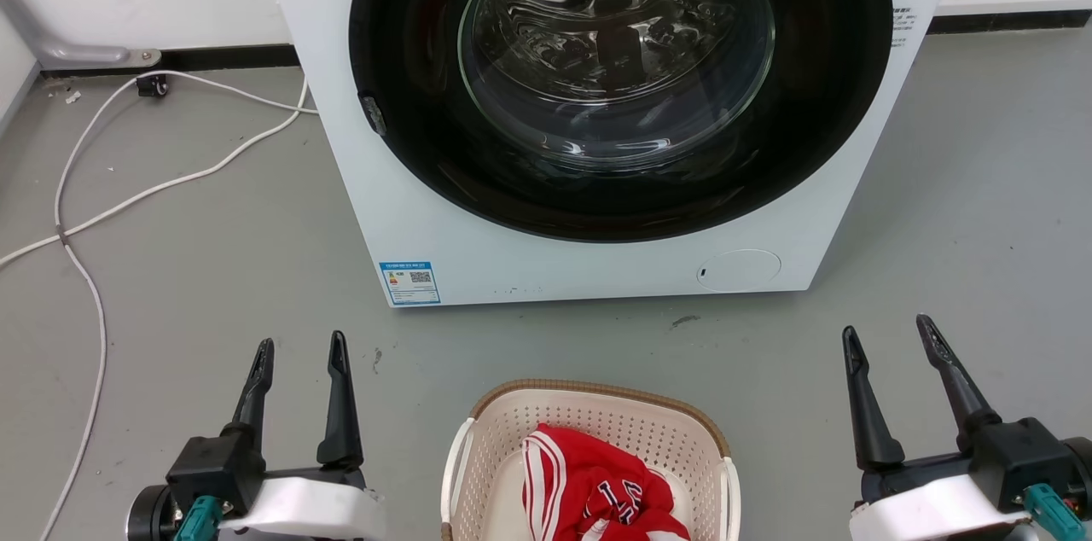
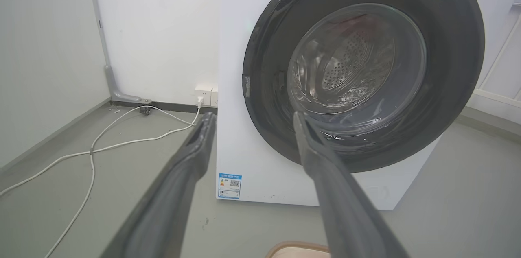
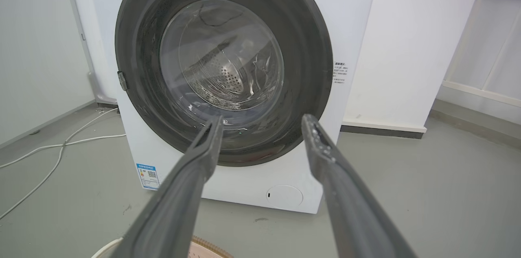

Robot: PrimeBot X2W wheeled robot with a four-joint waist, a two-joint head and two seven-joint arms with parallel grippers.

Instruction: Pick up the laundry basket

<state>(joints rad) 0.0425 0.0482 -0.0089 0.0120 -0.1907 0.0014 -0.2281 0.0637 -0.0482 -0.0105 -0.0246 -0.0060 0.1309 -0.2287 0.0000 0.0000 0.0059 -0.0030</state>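
The left gripper (image 1: pixel 300 342) is wide open and holds nothing, and the right gripper (image 1: pixel 887 328) is wide open and empty too. Between them, touching neither, the laundry basket (image 1: pixel 597 394) stands on the grey floor (image 1: pixel 213 268) with a red garment (image 1: pixel 597 481) inside. Beyond it stands the washing machine (image 1: pixel 512 268).

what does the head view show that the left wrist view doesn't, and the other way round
Head view: a red garment lying in the laundry basket, and the right end effector, open, at the lower right.
Left wrist view: a wall socket on the wall beside the washing machine.
Both: the washing machine with its round glass door, its blue label, the open left end effector and the basket's brown rim.
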